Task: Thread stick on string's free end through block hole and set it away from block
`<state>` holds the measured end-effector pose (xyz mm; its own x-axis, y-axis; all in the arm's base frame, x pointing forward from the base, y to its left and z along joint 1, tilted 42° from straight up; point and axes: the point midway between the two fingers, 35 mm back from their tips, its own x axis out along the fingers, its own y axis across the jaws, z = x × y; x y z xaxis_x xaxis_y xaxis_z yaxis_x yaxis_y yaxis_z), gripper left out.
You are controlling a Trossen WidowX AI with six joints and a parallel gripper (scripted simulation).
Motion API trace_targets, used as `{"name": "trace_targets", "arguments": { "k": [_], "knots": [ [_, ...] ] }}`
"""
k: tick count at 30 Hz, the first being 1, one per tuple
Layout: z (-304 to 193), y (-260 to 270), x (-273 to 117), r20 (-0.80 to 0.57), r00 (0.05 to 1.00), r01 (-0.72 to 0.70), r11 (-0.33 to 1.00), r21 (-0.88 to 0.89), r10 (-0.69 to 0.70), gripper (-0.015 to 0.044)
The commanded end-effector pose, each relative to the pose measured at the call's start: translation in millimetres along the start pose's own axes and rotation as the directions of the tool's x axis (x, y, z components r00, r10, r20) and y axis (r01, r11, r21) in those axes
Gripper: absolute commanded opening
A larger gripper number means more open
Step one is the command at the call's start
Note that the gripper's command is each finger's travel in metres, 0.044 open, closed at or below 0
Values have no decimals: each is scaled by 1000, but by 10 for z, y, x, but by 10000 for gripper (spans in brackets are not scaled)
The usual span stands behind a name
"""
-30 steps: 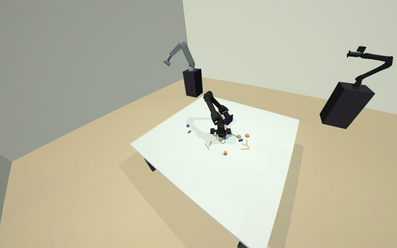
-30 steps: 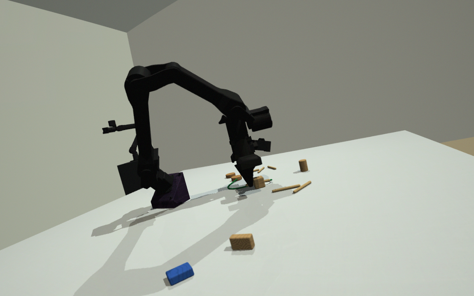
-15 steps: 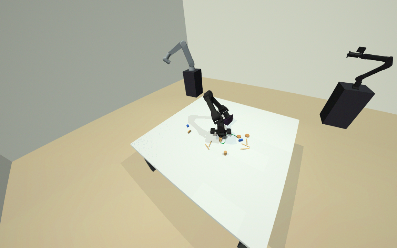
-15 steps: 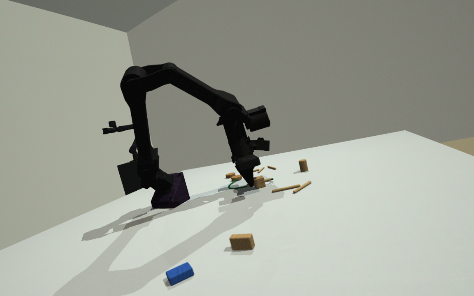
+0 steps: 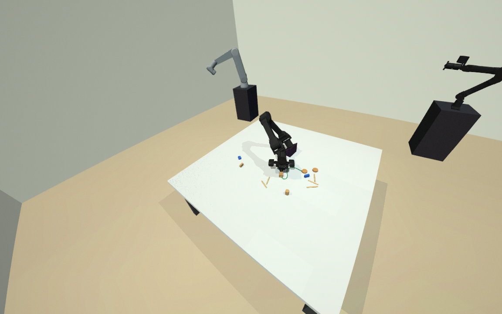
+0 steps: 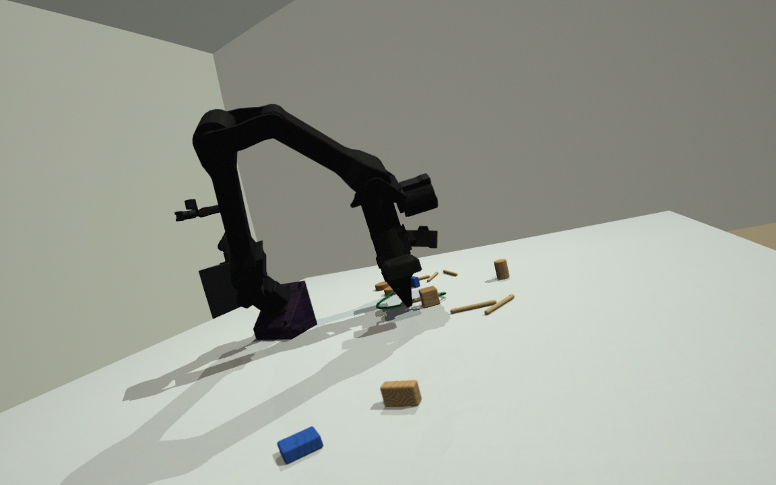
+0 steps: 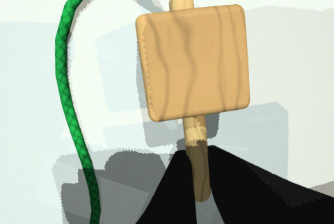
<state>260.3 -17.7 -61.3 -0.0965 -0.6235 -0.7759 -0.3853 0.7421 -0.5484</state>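
The holed wooden block (image 5: pixel 280 175) (image 6: pixel 429 296) (image 7: pixel 193 64) is in front of my fingertips. The stick (image 7: pixel 197 133) passes through it. Its string end sticks out a little at the far side, and its other end comes out at the near side. My gripper (image 5: pixel 280 171) (image 6: pixel 407 302) (image 7: pixel 195 158) is shut on that near end, close to the block. The green string (image 7: pixel 62 67) (image 5: pixel 295 168) runs from the stick's far end, loops back beside the block and reaches the round button (image 5: pixel 304 171). I cannot tell whether the block sits flat.
A second button (image 5: pixel 315 169), a blue piece (image 5: pixel 306 175) and several loose sticks (image 5: pixel 312 186) lie to the right. Two sticks (image 5: pixel 263 183) (image 5: pixel 267 180) lie left of the block. A wooden cylinder (image 5: pixel 287 192) (image 6: pixel 501 269) stands beyond it. Another wooden piece (image 6: pixel 400 393) and blue piece (image 6: pixel 300 444) lie farther off.
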Motion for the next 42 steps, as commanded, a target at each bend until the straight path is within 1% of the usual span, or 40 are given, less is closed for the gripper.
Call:
{"name": "trace_targets", "arguments": {
  "k": [1,15,42],
  "knots": [
    [-60,5,1,-1,1000,0,1000,0,0,0],
    [-220,4,-6,-2,1000,0,1000,-25,-1,0],
    [-525,-6,-22,-3,1000,2,978,-209,-3,0]
  ]
}}
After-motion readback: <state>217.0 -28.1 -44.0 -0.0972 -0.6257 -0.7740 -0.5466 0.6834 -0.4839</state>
